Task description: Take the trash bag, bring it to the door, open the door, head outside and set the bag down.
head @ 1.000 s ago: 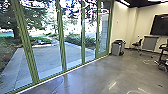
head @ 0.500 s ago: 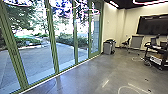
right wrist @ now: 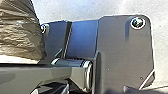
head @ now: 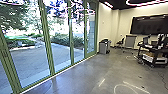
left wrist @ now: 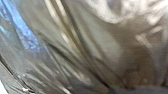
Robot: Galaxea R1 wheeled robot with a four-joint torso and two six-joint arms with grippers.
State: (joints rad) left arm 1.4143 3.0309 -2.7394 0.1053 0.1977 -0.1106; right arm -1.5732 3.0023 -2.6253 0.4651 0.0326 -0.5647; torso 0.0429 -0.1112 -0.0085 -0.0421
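Note:
Crinkled, shiny and brownish, the trash bag (left wrist: 107, 50) lies very close to the camera in the left wrist view. Part of the same bag (right wrist: 18, 32) shows in the right wrist view, beside the robot's own base. Green-framed glass doors or panels (head: 50, 45) run along the left of the head view, with the paved yard (head: 30, 58) behind the glass. Which panel is the door, and whether any stands ajar, I cannot tell. How the grippers stand on the bag cannot be made out.
A grey bin (head: 104, 47) stands by the wall at the end of the glass. Farther right are a chair (head: 120, 42), a grey cabinet (head: 129, 41) and a black cart (head: 153, 56) with equipment. Cables (head: 127, 87) lie on the floor (head: 82, 77).
The head view has swung to the right: glass frames and bin sit farther left, and more of the wall screen and the black cart has come into sight.

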